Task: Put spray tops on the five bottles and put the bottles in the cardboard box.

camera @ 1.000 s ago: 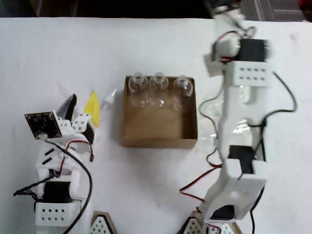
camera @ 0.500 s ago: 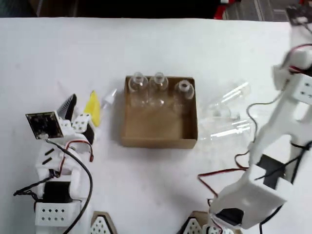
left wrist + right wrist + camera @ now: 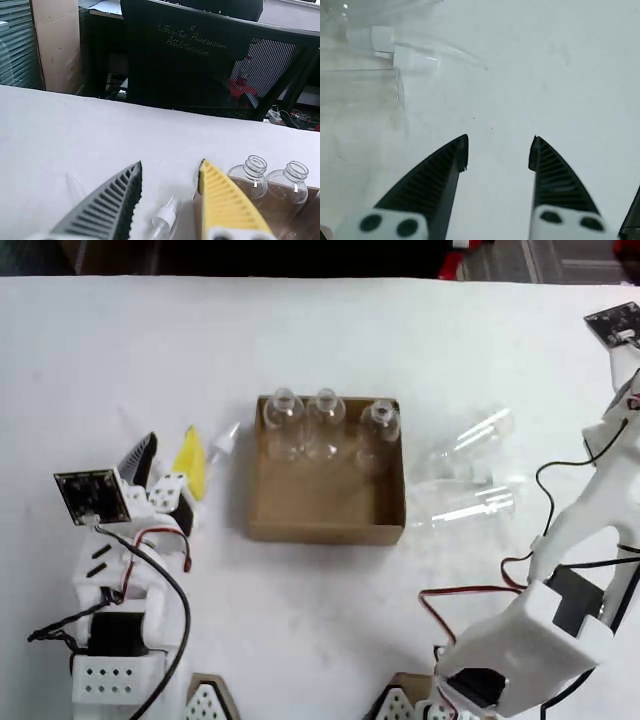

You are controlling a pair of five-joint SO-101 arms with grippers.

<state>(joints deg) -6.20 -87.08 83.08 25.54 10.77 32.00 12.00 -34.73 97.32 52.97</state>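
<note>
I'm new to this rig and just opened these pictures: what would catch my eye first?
The cardboard box sits mid-table with three clear bottles standing without tops along its far wall. Right of it two more bottles lie on their sides, and a spray top lies left of it, by the open left gripper.

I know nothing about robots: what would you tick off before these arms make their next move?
1. Open, empty left gripper: ok.
2. Open, empty right gripper: ok.
3. Loose spray top lined up with the left gripper: cannot tell; it lies on the table beside the box.
4. The three bottles upright in the box: ok.
5. Tops on those three: not ok, necks bare.
6. Everything boxed: not ok, two bottles lie on the table outside it.
</note>
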